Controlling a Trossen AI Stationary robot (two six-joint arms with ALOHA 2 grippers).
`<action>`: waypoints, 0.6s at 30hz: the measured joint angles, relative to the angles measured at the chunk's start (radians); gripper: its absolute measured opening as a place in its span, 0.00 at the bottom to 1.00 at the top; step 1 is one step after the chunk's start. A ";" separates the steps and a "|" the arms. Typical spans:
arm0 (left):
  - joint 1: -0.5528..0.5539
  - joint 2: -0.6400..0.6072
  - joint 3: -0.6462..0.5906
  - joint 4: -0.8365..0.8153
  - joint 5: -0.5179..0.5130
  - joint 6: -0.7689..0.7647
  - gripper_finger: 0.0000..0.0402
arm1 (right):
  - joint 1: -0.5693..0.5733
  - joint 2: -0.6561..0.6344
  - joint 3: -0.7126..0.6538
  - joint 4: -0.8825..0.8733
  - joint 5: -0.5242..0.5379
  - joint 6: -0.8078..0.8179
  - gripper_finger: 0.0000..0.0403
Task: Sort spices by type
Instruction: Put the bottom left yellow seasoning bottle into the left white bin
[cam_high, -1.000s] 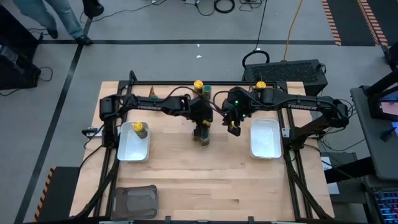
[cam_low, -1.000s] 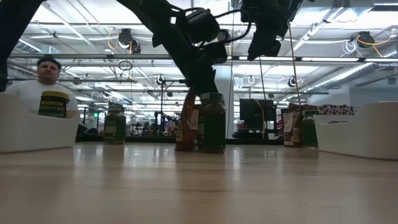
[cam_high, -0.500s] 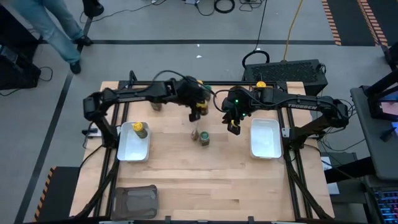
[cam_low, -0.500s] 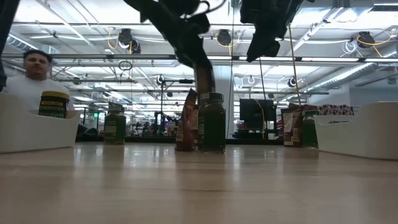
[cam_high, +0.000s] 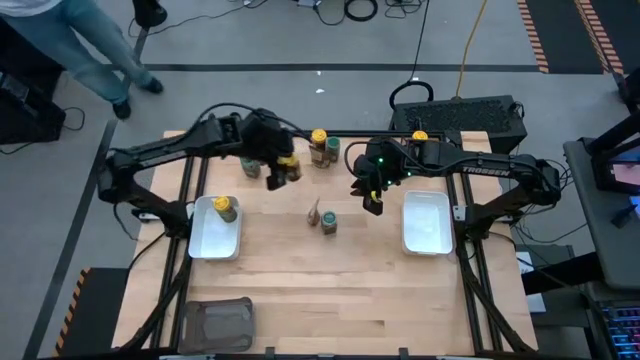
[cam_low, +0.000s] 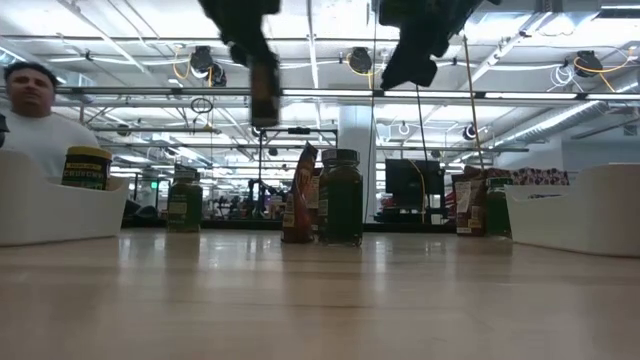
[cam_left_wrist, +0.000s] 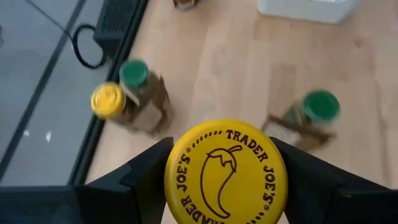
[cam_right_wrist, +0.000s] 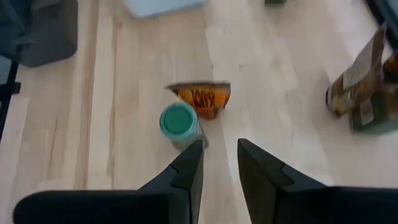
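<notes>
Your left gripper (cam_left_wrist: 225, 180), clamped on a yellow-lidded jar (cam_left_wrist: 225, 172), is swinging from mid-desk toward the left white tray (cam_high: 200, 243) (right gripper (cam_right_wrist: 219, 163) waiting slightly parted, empty).

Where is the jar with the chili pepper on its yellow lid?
The left gripper holds the yellow-lidded jar in the air over the table's far left part, near the left white tray.

I count four small glass jars with yellow lids (cam_high: 224, 206) and two small glass jars with green lids (cam_high: 328, 220). One flat brown-orange packet (cam_high: 314, 211) shows clearly. There are two white rectangular plastic trays (cam_high: 425, 240) and one dark grey tray (cam_high: 215, 322). More items under the arms I cannot count.
</notes>
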 joint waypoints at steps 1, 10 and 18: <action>-0.002 -0.018 0.000 -0.029 0.000 -0.015 0.61 | 0.000 0.000 0.000 0.014 0.000 -0.006 0.20; -0.011 -0.221 -0.061 -0.198 0.012 -0.188 0.61 | 0.000 0.000 0.000 0.120 0.000 -0.034 0.20; -0.063 -0.440 -0.214 -0.234 0.003 -0.415 0.61 | 0.000 0.000 0.000 0.206 -0.001 -0.085 0.20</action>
